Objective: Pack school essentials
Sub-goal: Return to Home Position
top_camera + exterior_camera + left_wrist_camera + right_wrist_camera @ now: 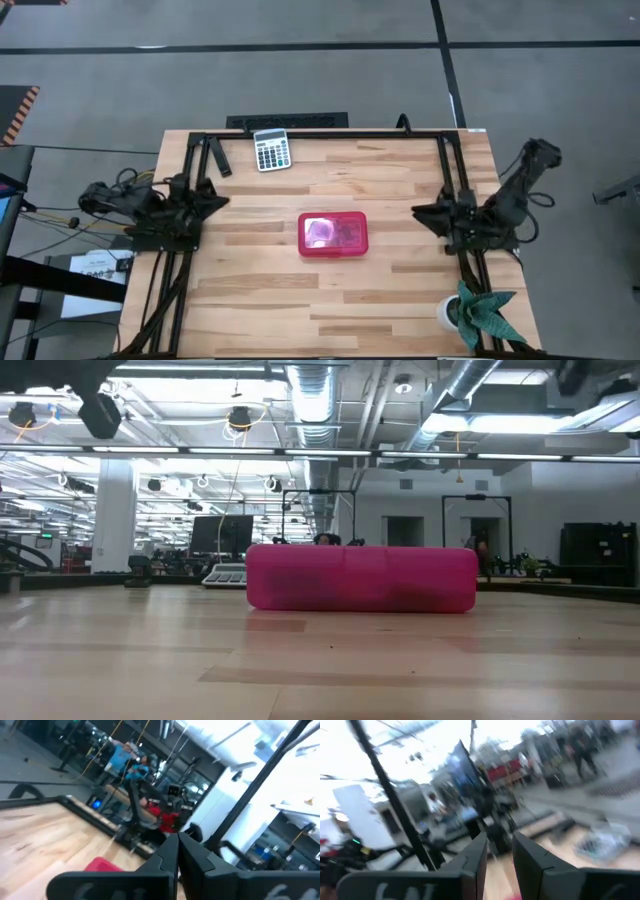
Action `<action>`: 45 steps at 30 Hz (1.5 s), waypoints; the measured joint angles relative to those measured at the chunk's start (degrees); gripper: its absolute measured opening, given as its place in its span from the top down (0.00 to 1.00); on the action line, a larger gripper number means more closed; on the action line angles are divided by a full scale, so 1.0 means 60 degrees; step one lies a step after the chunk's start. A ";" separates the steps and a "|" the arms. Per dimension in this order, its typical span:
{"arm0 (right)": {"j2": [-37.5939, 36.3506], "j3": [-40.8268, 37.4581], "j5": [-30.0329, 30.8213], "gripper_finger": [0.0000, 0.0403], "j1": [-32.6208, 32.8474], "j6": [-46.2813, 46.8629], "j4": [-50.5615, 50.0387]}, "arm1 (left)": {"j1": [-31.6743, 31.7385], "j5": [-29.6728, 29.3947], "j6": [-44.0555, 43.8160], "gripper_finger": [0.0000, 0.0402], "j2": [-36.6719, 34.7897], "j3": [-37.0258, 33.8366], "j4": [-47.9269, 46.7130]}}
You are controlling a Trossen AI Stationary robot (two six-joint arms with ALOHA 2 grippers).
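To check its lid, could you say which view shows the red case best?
High view: the red case shows whole, lid down. Low view shows one side only; left wrist, a corner; right wrist, nothing clear.

Red translucent case (333, 235): contents (322, 231) indistinct through closed lid. Calculator (224, 574): right end hidden behind case, low view.

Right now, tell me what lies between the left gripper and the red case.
Nothing lies there. In the high view, the wooden table is bare between the left gripper and the red case.
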 joint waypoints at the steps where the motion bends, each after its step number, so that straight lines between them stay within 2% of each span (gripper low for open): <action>1: 0.0110 0.0013 -0.0365 0.75 -0.0288 -0.0340 0.0532 | 0.0000 0.0009 0.0004 1.00 0.0012 -0.0165 0.0372; 4: -0.0085 0.0385 -0.1920 0.75 -0.1339 -0.1296 0.1018 | 0.0006 0.0219 0.0369 1.00 0.0044 -0.0189 0.0750; 6: -0.0416 0.0663 -0.2732 0.75 -0.2148 -0.1720 0.0603 | 0.0007 0.0247 0.0653 1.00 0.0023 -0.0021 0.0780; 9: -0.1003 0.1020 -0.3537 0.75 -0.3182 -0.1695 -0.0760 | 0.0007 0.0420 0.1201 1.00 0.0022 0.0347 0.0673; 12: -0.1932 0.0943 -0.4037 0.75 -0.3767 -0.0853 -0.2820 | 0.0007 0.0371 0.1386 1.00 0.0022 0.0346 0.0543; 17: -0.3265 -0.0066 -0.3882 0.75 -0.4128 -0.0104 -0.4066 | 0.0007 0.0228 0.1065 1.00 0.0033 0.0274 -0.0316; 21: -0.4285 -0.0894 -0.3733 0.75 -0.4213 -0.0022 -0.3952 | 0.0007 0.0184 0.1099 1.00 0.0033 0.0271 -0.0495; 29: -0.4282 -0.2092 -0.3471 0.75 -0.4430 0.0914 -0.4330 | 0.0007 -0.0794 0.1057 1.00 0.0047 0.0260 -0.1821; 35: -0.4274 -0.2772 -0.3399 0.75 -0.4622 0.1168 -0.4025 | 0.0011 -0.0879 0.0684 1.00 0.0033 -0.0922 -0.0842; 40: -0.4278 -0.2965 -0.3382 0.75 -0.4681 0.1310 -0.3676 | 0.0011 -0.0196 -0.0060 1.00 0.0066 -0.2366 0.0982; 42: -0.4270 -0.2980 -0.3387 0.75 -0.4678 0.1190 -0.3630 | 0.0009 0.0223 0.0083 1.00 0.0205 -0.2370 0.1238; 45: -0.4263 -0.2980 -0.3419 0.75 -0.4678 0.0798 -0.3640 | 0.0007 0.0342 0.0315 1.00 0.0179 -0.2370 0.0943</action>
